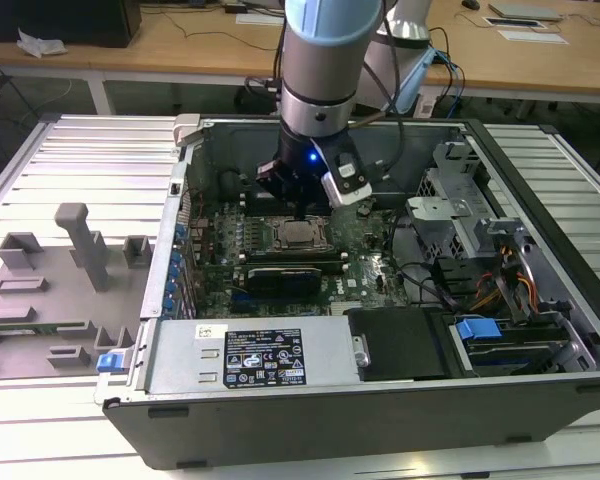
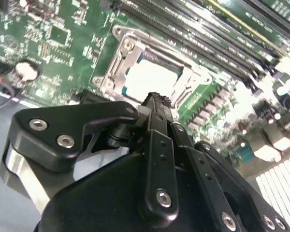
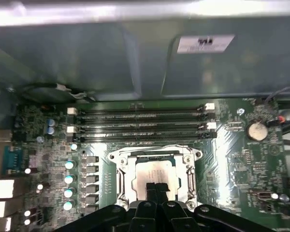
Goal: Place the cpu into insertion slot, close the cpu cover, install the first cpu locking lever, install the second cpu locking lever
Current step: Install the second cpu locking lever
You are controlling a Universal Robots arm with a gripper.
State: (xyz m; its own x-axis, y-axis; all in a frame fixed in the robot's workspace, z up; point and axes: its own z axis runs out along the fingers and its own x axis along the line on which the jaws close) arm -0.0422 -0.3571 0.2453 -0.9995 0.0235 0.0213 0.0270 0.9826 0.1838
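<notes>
The flat silver-grey square cpu (image 3: pixel 152 175) sits in the silver-rimmed square insertion slot (image 3: pixel 121 181) directly below the pincer (image 3: pixel 156 187), whose fingers are pressed together empty, suggesting cover-closing work is in hand

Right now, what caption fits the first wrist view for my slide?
Shut gripper poised over the cpu seated in the insertion slot on the green motherboard.

Grey fixture tray (image 1: pixel 50 300); blue drive latch (image 1: pixel 478 328).

Memory slots (image 3: pixel 142 123) and case wall (image 3: pixel 87 58) crowd the insertion slot (image 3: pixel 154 176)
</notes>
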